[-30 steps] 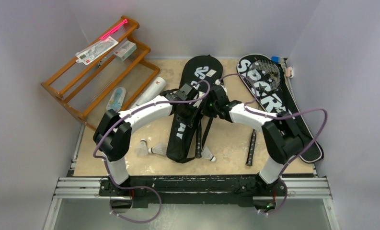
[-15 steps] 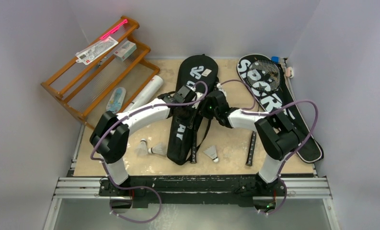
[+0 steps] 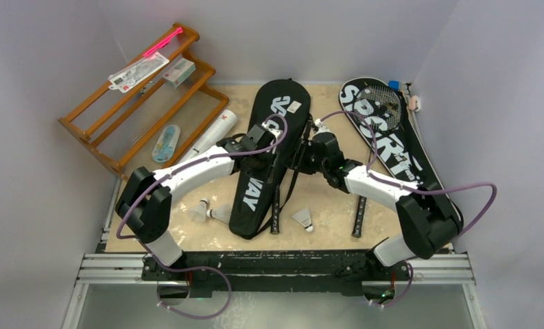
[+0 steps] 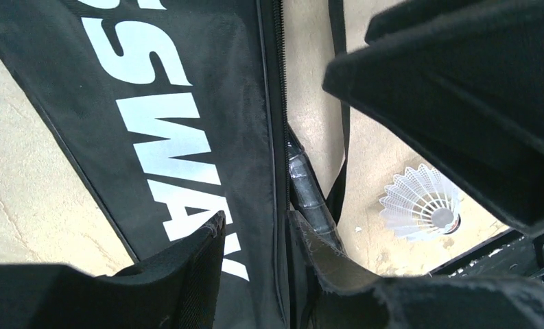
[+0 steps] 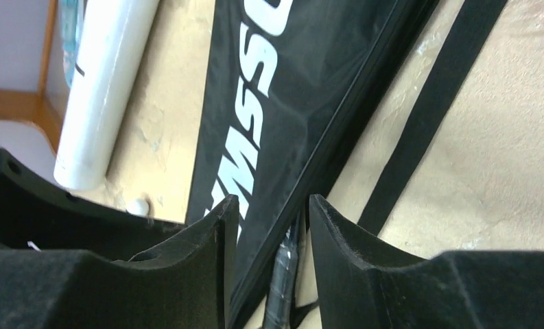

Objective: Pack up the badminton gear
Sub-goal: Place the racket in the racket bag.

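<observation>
**Both jaws part-open over the centre bag's seam**

From the top camera, you have the left gripper (image 3: 267, 136) and the right gripper (image 3: 302, 155) meeting over the middle of the centre bag (image 3: 247, 197). This bag lies flat, with a racket handle (image 3: 276, 214) poking out from its right side, beside the near end. One shuttlecock (image 3: 303, 219) lies to the right of that handle and two more (image 3: 210, 212) lie left of the bag. The tube (image 3: 210, 133) sits left of your left jaws. The second bag (image 3: 392, 147), with a racket (image 3: 382, 103) on top of it, lies well to the right.

In your left wrist view, the left gripper (image 4: 254, 223) stands at a narrow gap. The bag's (image 4: 173, 123) zipper seam runs down between the fingers. The handle (image 4: 311, 200) shows just ahead of the right finger, and a shuttlecock (image 4: 420, 203) lies beyond it. The fabric is not visibly pinched, though whether a pad brushes it you cannot tell.

In your right wrist view, the right gripper (image 5: 271, 205) is likewise part-open. The bag's (image 5: 289, 89) edge and the handle (image 5: 282, 274) sit in the gap, unclamped. The strap (image 5: 433, 110) runs to the right and the tube (image 5: 108, 89) to the left.
</observation>
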{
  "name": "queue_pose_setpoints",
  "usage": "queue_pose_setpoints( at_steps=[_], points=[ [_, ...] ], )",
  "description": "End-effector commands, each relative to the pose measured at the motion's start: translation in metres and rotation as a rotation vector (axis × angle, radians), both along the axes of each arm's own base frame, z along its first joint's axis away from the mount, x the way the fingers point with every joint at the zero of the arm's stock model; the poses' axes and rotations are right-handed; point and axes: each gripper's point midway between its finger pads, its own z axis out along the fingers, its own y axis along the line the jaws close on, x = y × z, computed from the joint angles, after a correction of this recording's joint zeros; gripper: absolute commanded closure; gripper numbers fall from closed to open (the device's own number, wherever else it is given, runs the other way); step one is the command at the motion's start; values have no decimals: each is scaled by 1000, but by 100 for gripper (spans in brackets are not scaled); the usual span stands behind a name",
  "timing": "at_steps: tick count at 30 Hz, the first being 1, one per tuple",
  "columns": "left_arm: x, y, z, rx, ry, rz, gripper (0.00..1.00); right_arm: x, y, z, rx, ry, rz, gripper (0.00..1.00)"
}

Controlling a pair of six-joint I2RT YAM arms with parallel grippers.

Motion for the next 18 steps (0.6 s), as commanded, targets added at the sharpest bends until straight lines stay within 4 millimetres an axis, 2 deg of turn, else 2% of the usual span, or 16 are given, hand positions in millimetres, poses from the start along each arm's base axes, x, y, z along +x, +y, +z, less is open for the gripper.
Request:
queue_pose_setpoints(
  at_steps=[1,5,9,12,18],
  points=[
    [-2,2,1,-10,-24,31,66,-25,0,-3,-41,27,124,57],
    [-12,0,-2,-11,-18,8,61,-37,-1,0,-26,33,158,58],
    [-24,4,-11,80,-28,4,53,-52,0,3,-8,63,197,58],
    [-32,5,-13,111,-39,3,53,-70,7,-2,5,118,260,63],
    [-45,2,-19,159,-46,-13,50,-107,22,-18,38,171,328,63]
  ],
)
